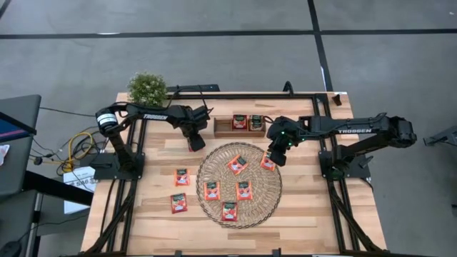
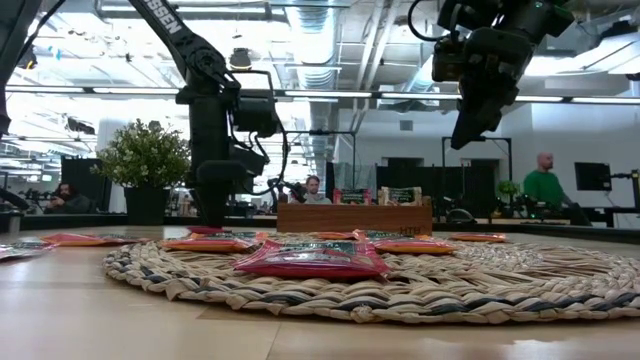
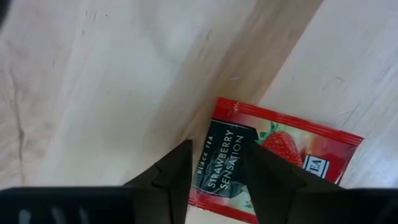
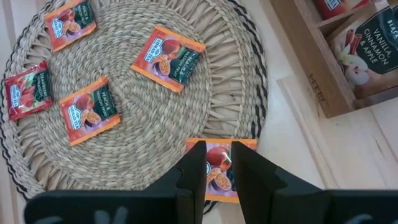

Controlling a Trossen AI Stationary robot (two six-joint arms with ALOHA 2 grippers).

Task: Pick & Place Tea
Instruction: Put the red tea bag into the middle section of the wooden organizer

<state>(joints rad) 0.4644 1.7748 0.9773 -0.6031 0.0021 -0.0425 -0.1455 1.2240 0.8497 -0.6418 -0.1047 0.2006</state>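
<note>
While both tools hang slightly parted and empty, you see the left tool [image 3: 214,171] down over a strawberry sachet [image 3: 273,165] on the desk [image 1: 153,153] and the right tool [image 4: 217,163] raised above an orange sachet [image 4: 219,177] at the mat's [image 4: 149,118] rim, each aligned for a pick.

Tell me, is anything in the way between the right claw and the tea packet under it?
Nothing visible. The right gripper hangs open directly above an orange tea sachet lying at the edge of the woven mat, with only air between. The wooden tray sits off to the side.
</note>
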